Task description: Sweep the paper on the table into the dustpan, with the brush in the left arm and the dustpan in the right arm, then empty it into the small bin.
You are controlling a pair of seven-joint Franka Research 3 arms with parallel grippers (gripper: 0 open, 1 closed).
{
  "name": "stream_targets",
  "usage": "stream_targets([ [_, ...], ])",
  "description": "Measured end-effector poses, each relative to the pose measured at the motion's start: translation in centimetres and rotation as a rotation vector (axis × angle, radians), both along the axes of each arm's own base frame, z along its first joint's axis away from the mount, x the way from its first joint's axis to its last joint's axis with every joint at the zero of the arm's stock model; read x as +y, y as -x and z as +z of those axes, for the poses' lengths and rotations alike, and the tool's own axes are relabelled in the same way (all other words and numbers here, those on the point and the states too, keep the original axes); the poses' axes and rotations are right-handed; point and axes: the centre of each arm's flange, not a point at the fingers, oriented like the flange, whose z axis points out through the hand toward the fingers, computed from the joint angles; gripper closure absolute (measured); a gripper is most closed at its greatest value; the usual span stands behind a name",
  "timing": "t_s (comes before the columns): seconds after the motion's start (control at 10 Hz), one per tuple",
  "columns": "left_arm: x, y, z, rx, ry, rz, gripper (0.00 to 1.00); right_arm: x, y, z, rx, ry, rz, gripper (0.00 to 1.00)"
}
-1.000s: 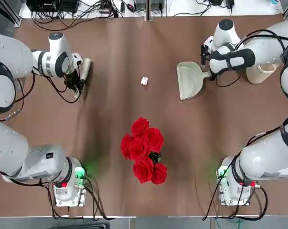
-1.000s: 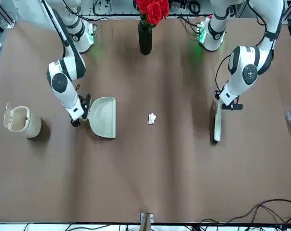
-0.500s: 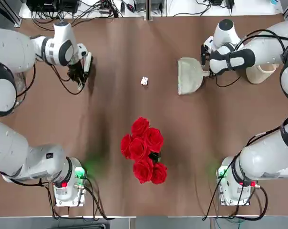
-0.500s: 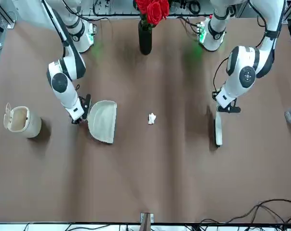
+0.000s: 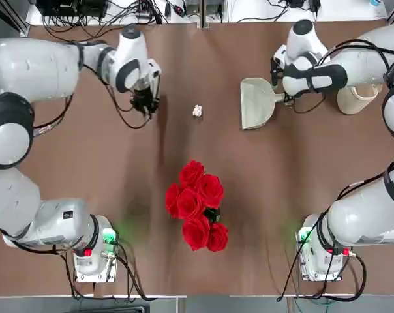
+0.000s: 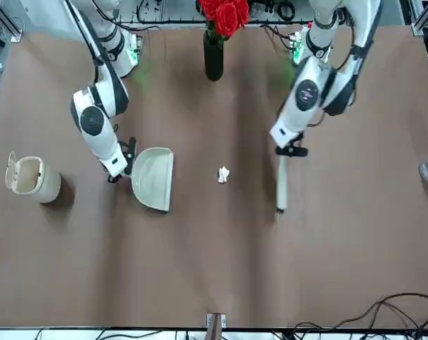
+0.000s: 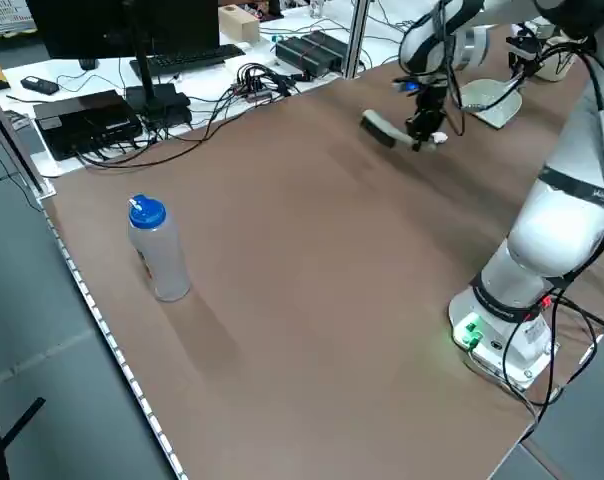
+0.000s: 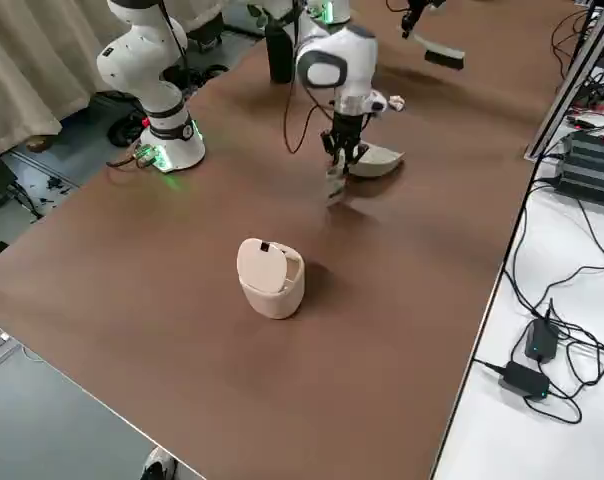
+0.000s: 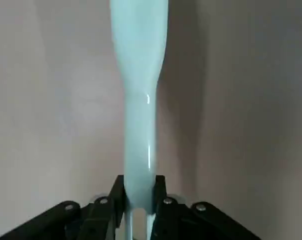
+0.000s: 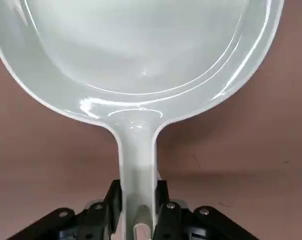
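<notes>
Left hand (image 9: 137, 210) grips the stiff brush (image 6: 280, 185) by its handle; right hand (image 10: 137, 212) clamps the dustpan (image 5: 256, 102) handle. The light paper (image 5: 197, 111) may skitter.

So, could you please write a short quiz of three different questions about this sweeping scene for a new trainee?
1. True or false: the paper ball lies between the brush and the dustpan.
2. Which pincer holds the dustpan: A left, B right?
3. Fill in: the vase of roses stands ___ the arms' bases.

Key: 1 true; 2 B; 3 between.
</notes>
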Motion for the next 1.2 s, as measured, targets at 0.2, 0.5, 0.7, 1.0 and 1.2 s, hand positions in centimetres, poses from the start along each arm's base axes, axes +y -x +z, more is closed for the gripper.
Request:
stream_targets([
  [0.2,-4.0,1.8,-0.6,0.016,0.008,-0.008,0.73,3.6,-0.7,3.2,-0.001,0.019,0.017,0.67],
  [0.5,-8.6,5.6,-2.1,0.031,0.001,0.019,0.73,6.6,-0.2,4.0,-0.019,0.048,-0.043,0.67],
  [0.7,-11.7,7.7,-3.6,0.031,0.027,0.05,0.73,9.9,0.7,2.7,-0.024,0.098,-0.068,0.67],
  [1.0,-14.0,7.7,-6.6,0.007,-0.012,0.071,0.73,13.5,1.0,-0.3,-0.018,0.097,-0.056,0.67],
  [1.2,-15.1,7.4,-8.1,0.011,-0.016,0.09,0.73,14.2,0.1,-1.4,-0.01,0.089,-0.046,0.67],
])
